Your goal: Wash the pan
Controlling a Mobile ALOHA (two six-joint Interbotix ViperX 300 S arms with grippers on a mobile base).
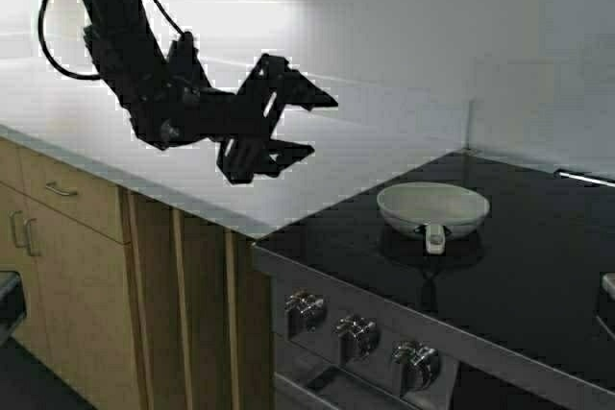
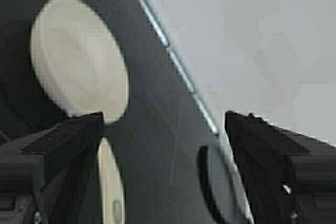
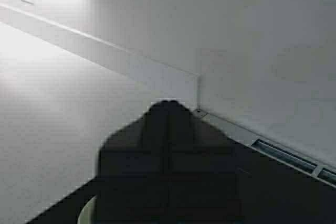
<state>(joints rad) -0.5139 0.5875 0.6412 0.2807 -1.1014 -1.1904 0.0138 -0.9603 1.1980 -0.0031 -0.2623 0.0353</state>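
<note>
Kitchen counter [image 1: 115,112] meets a black stove [image 1: 519,266], where the pan [image 1: 432,208] sits untouched. Left pincer [image 1: 293,122] hovers over the counter, spread wide and empty; right pincer [image 3: 168,129] is pressed together. Washing hasn't begun.

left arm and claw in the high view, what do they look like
The left arm is matte black and boxy, with a black cable looping beside it. Its claw, the left claw, has two flat, angular black fingers on a chunky black frame. No markings show. The right claw is also plain black and blocky.
</note>
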